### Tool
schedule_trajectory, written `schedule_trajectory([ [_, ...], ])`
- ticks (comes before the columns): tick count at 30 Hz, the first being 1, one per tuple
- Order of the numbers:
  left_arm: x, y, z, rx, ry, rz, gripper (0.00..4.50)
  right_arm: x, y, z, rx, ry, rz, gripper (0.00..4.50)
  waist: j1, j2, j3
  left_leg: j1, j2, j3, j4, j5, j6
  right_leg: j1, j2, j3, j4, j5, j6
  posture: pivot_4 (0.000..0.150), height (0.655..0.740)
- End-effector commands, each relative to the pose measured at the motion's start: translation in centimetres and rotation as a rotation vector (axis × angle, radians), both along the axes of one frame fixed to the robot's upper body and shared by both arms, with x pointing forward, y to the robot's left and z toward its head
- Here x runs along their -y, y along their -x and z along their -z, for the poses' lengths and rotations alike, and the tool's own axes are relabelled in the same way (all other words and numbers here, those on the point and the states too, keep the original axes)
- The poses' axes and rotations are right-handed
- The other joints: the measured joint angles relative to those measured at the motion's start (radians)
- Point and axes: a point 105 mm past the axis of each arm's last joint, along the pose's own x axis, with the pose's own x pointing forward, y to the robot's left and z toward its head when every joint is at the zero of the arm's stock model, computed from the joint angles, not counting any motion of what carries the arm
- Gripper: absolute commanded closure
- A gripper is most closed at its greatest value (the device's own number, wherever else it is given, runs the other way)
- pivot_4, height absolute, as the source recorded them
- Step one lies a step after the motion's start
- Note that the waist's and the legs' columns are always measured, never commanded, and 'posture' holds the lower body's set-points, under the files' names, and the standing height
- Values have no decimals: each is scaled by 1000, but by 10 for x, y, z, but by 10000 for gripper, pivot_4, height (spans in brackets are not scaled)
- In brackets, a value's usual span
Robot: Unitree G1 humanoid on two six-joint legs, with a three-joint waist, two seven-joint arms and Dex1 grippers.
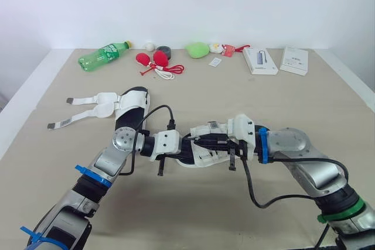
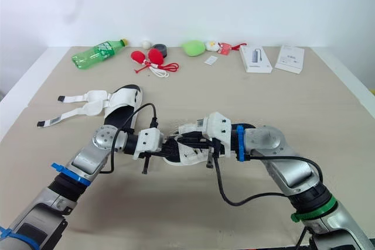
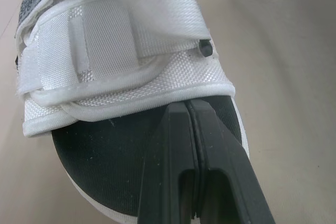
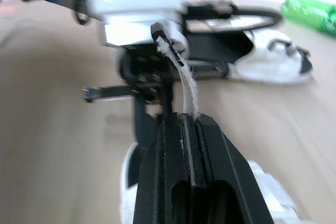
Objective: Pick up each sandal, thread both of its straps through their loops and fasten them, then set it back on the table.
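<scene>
The near sandal [image 3: 121, 85] and far sandal [image 1: 126, 103] are white with black footbeds; the bottle [image 1: 102, 55] is green.

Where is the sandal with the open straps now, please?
In the left eye view the open sandal lies on the table on the robot's left, nearer than the green bottle, with both straps stretched toward the table's left edge.

Green bottle [image 1: 103, 55], white box [image 1: 294, 60]

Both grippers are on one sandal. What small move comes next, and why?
Probably the right gripper should pull its pinched strap taut and press it down to fasten: the strap sits clamped in it, while the left gripper, shut on the edge of the sandal, braces it.
</scene>
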Motion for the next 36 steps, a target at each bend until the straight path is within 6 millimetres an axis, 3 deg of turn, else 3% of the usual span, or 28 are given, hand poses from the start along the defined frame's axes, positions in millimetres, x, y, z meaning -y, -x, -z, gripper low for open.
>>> schedule_trajectory([
  [1,2,4,8,-18,-30,11,45000,6,-18,-13,15,-3,90,44356,0,0,0,0,0,0,0,0,0,0,0,0,0,0,0,1500,7400],
  [8,1,5,8,-19,-28,8,45000,12,-31,-9,-35,19,171,44356,0,0,0,-1,0,0,0,0,0,-1,0,0,0,1,1,1500,7400],
  [13,1,6,9,-20,-28,9,45000,16,-31,-7,-19,53,182,27228,0,0,0,-1,0,0,0,1,1,-1,0,1,0,0,4,1500,7400],
  [17,3,7,9,-20,-27,16,45000,12,-34,-23,124,58,172,13793,0,0,0,-2,-1,0,0,1,1,-2,0,1,0,-1,5,1500,7400],
  [21,3,6,8,-18,-27,19,45000,-1,-34,-51,190,-33,135,13793,0,0,0,-3,-1,0,0,1,1,-2,0,1,0,-1,5,1500,7400],
  [24,3,6,8,-17,-27,21,45000,-11,-31,-62,193,-71,86,23111,0,0,0,-3,-1,0,0,1,1,-2,1,1,0,-1,6,1500,7400],
  [27,4,5,8,-16,-27,23,45000,-16,-31,-52,171,-15,54,37743,1,0,0,-3,-1,0,0,1,1,-2,0,0,0,-1,5,1500,7400],
  [29,5,5,8,-15,-26,24,45000,-18,-34,-37,108,61,49,44711,0,0,0,-3,-1,0,0,0,1,-2,0,1,0,1,1,1500,7400],
  [36,5,5,6,-11,-17,20,45000,-10,-48,-5,-13,247,97,44711,0,0,0,-3,-1,0,0,0,1,-3,0,1,0,2,0,1500,7400],
])
